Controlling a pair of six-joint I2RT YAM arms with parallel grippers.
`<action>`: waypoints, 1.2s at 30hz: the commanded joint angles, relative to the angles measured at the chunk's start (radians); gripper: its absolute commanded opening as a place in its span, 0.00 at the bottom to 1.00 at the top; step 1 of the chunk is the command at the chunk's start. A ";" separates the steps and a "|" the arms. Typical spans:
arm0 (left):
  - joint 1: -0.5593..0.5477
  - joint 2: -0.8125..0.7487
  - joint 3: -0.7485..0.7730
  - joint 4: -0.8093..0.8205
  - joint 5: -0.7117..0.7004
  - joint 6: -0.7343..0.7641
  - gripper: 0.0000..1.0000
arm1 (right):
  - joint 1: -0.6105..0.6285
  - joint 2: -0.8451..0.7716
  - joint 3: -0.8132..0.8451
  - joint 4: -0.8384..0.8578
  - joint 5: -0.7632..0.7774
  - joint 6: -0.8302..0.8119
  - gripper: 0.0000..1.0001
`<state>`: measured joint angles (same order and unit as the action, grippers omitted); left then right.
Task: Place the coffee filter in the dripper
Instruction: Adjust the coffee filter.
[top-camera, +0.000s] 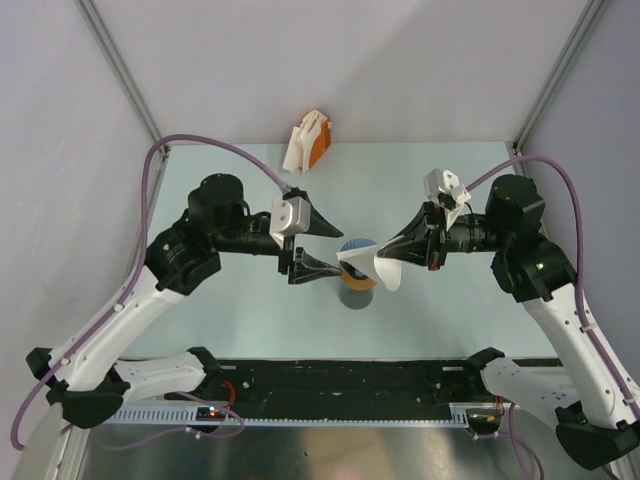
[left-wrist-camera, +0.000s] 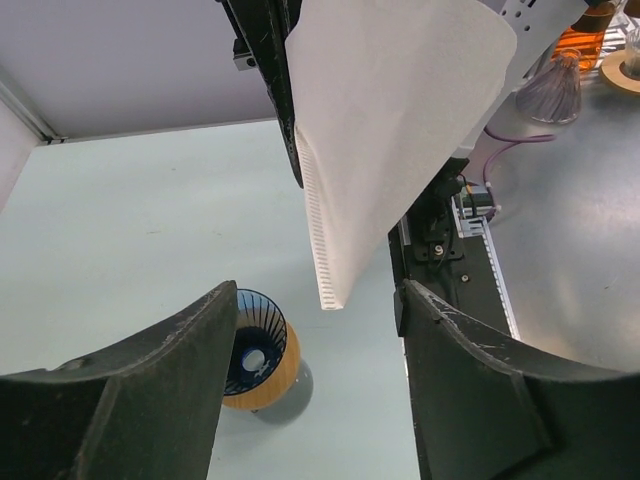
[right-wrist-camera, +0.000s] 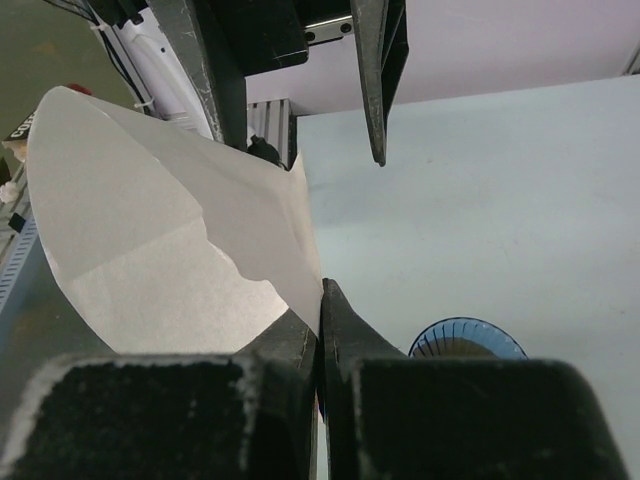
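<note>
White paper filter (right-wrist-camera: 150, 230) pinched in closed right claw (right-wrist-camera: 322, 292) | left claw (left-wrist-camera: 315, 300) agape, empty | dripper (left-wrist-camera: 255, 338) below both.

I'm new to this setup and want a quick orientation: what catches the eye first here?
A white paper coffee filter hangs mid-table, pinched in the shut right gripper. Well below waits the blue dripper atop a grey cup, and the left gripper stands open beside the filter.

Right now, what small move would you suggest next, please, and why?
Probably close the left gripper on the edge of the coffee filter, so that the right gripper can let go. The right gripper pinches the filter high above the dripper's open mouth, and the left gripper stands open, not gripping.
</note>
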<state>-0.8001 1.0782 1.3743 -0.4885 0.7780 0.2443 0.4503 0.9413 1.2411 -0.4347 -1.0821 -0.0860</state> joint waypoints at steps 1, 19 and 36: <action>-0.006 0.005 0.011 -0.008 0.017 -0.009 0.69 | 0.019 -0.012 0.031 -0.007 -0.014 -0.050 0.00; -0.039 0.041 0.035 -0.010 0.017 0.013 0.33 | 0.062 -0.007 0.040 -0.012 0.021 -0.065 0.00; 0.031 0.024 0.049 0.035 0.099 -0.097 0.00 | -0.031 -0.012 0.077 -0.009 0.064 0.021 0.50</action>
<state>-0.8173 1.1183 1.3750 -0.5098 0.8276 0.2253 0.4679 0.9413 1.2453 -0.4587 -1.0550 -0.1051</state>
